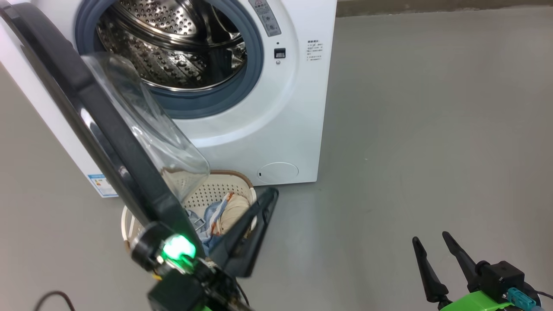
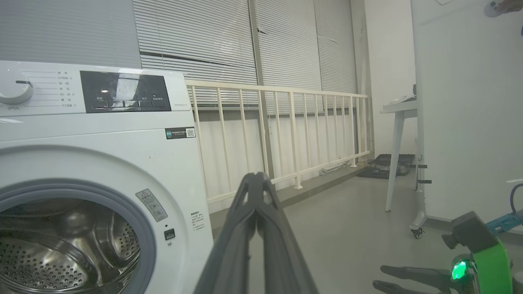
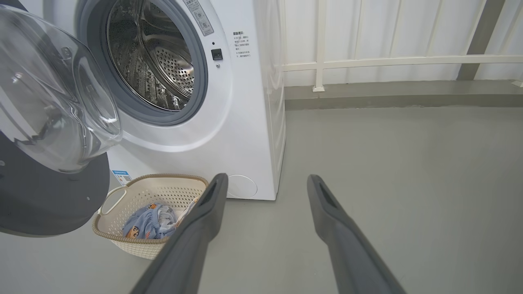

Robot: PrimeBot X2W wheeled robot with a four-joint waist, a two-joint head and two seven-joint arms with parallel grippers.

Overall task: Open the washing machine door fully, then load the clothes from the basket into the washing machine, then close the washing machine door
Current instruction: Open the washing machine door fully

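Observation:
The washing machine [image 1: 293, 108] stands with its steel drum [image 1: 173, 43] exposed. Its door [image 1: 99, 121] swings out to the left, glass bowl [image 1: 147, 125] facing the opening. Under the door's lower edge sits the basket [image 1: 211, 192] holding the clothes [image 1: 231, 211], blue printed fabric and a beige piece. My left gripper [image 1: 272, 192] is shut on nothing, fingers reaching over the basket just right of the door's edge. My right gripper [image 1: 431, 237] is open at the lower right, well clear. In the right wrist view the right gripper [image 3: 266, 181] frames the floor beside the basket [image 3: 151, 192] and clothes [image 3: 151, 222].
Open grey floor [image 1: 432, 129] stretches right of the machine. Behind it runs a cream railing [image 2: 286, 134]. A white table [image 2: 398, 110], a white panel on casters [image 2: 461, 122] and a black case [image 2: 386, 163] stand further right. A dark cable [image 1: 52, 298] lies at the lower left.

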